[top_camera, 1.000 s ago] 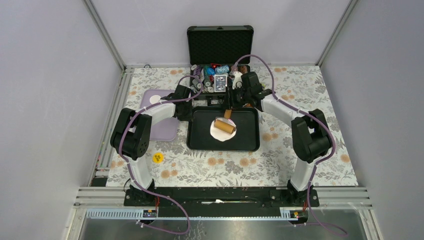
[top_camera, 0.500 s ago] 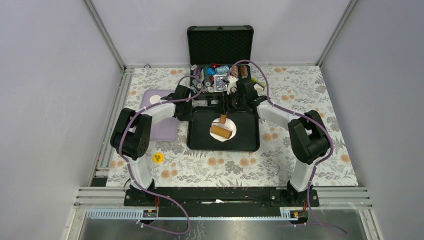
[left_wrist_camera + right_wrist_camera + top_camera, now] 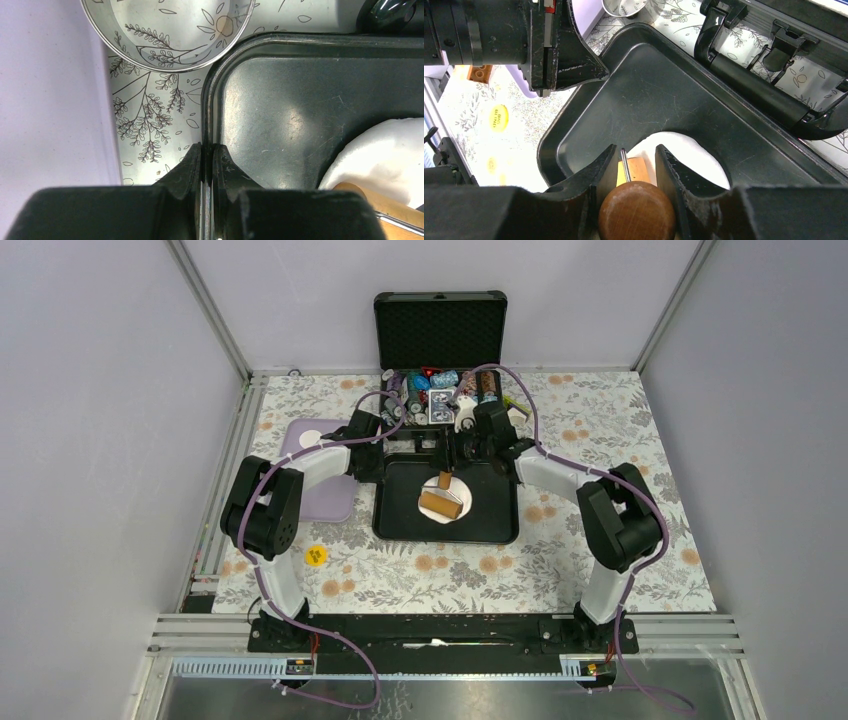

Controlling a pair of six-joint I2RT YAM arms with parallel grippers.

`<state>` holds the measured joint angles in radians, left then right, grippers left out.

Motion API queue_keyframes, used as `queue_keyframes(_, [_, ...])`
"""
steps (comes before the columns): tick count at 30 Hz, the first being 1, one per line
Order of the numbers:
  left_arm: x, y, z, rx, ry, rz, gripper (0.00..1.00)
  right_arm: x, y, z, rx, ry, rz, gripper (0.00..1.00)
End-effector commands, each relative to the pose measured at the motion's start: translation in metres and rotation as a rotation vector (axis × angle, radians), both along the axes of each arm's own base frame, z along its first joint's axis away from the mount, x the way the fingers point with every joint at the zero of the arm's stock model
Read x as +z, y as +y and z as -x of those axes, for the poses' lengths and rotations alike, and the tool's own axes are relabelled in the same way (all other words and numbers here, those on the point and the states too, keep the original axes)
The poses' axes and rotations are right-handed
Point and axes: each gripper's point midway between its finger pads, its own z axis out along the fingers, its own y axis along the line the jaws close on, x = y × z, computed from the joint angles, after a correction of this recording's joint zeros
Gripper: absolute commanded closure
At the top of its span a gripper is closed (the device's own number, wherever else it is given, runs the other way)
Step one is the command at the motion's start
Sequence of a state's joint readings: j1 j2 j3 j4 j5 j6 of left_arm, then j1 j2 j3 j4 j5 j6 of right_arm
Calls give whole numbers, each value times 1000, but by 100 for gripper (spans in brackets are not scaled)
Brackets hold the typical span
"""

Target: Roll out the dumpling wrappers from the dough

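Tray (image 3: 495, 523) free near side of dough (image 3: 694, 152); case (image 3: 440, 335), ring (image 3: 150, 50) crowd far edge

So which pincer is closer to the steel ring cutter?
Left. The left pincer clamps the tray rim, with the ring cutter just ahead of it; the right pincer holds the roller handle by the dough, across the tray.

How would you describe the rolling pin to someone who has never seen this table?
Find the black tray in the middle of the flowered table, before the open case. On the white dough in it lies the rolling pin, its handle in the right gripper; it is the only brown wooden thing there.
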<state>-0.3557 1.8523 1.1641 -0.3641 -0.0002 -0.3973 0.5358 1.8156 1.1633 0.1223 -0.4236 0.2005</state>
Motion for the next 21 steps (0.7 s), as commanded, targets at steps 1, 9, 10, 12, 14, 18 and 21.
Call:
queue_keyframes(1, [-9, 24, 8, 24, 23, -97, 100, -92, -39, 70, 64, 256, 243, 100])
queue_keyframes(9, [-10, 24, 9, 24, 24, -97, 100, -2, -19, 29, 18, 138, 3, 100])
queue_keyframes(10, [-9, 24, 8, 24, 23, -97, 100, 13, -19, 18, 0, 114, -25, 100])
queue_keyframes(12, [-10, 24, 9, 24, 24, -97, 100, 38, -19, -1, -33, 63, -57, 100])
queue_keyframes(14, [-10, 24, 9, 24, 23, -97, 100, 64, -16, -22, -55, -20, -96, 100])
queue_keyframes(18, [-9, 24, 8, 24, 23, -98, 100, 71, -16, -44, -106, -66, -76, 100])
queue_keyframes(21, [-10, 24, 8, 25, 22, -98, 100, 51, -19, -49, -140, -38, -29, 100])
